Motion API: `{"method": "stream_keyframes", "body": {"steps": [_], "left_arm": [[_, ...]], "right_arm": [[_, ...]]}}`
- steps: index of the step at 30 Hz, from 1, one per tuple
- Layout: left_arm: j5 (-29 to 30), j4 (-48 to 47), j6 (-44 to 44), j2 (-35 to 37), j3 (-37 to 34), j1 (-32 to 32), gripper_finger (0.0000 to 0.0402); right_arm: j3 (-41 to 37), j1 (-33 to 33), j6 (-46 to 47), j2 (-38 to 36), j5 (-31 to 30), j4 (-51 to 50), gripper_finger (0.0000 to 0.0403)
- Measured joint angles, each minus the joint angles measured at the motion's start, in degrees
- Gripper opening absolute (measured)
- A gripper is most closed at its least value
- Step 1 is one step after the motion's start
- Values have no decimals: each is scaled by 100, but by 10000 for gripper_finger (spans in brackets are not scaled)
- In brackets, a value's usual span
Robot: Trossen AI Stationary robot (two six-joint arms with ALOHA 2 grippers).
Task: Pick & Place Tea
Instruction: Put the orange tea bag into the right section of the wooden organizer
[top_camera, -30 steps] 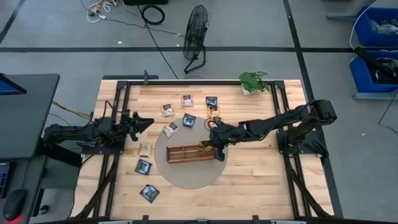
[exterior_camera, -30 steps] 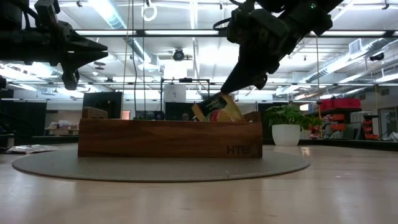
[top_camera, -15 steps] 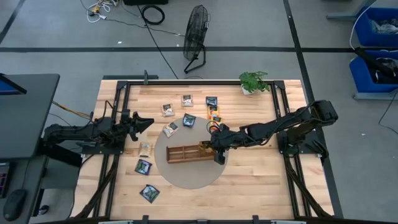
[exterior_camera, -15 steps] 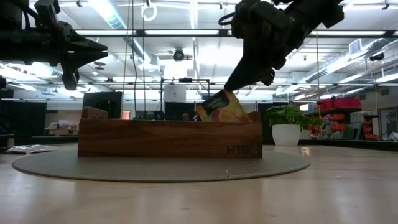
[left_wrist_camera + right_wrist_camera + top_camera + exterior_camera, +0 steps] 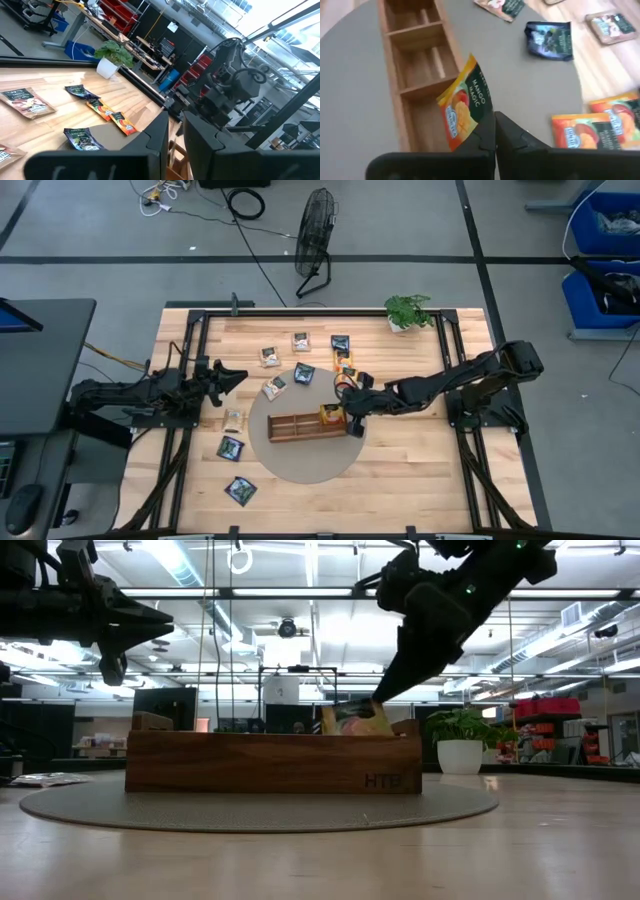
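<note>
An orange mango sachet [image 5: 466, 102] is pinched by one corner between the fingers of the right gripper [image 5: 494, 131], hanging tilted over the end compartment of the wooden tray [image 5: 422, 75]; in the low view its top edge shows just above the tray wall [image 5: 272, 762]. From above, sachet [image 5: 331, 414] and right gripper [image 5: 346, 406] sit at the tray's 3 o'clock end [image 5: 300, 426], which lies on a round grey mat [image 5: 310, 460] in the middle of the desk [image 5: 420, 480]. Two more orange sachets [image 5: 345, 366] lie at the mat's 1 o'clock, touching end to end. Dark sachets lie at 12 o'clock [image 5: 304, 374] and at 8 o'clock [image 5: 231, 447]; a beige one [image 5: 274, 387] lies at 10 o'clock. The left gripper [image 5: 228, 375] hovers at the desk's 9 o'clock edge, its fingers [image 5: 159, 135] narrowly apart and empty.
</note>
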State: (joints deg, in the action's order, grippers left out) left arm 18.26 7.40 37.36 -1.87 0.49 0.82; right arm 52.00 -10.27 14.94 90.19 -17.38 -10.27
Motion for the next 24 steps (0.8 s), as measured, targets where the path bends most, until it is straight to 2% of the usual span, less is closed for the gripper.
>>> {"method": "stream_keyframes", "body": {"steps": [7,18,24], "left_arm": [[15,2,0,0,0,0,60],[20,2,76,0,0,0,60],[22,0,114,0,0,0,60]], "right_arm": [[-2,-10,-198,0,337,-416,18],[-2,34,-435,0,324,-103,92],[-3,86,-538,-51,160,-116,119]]}}
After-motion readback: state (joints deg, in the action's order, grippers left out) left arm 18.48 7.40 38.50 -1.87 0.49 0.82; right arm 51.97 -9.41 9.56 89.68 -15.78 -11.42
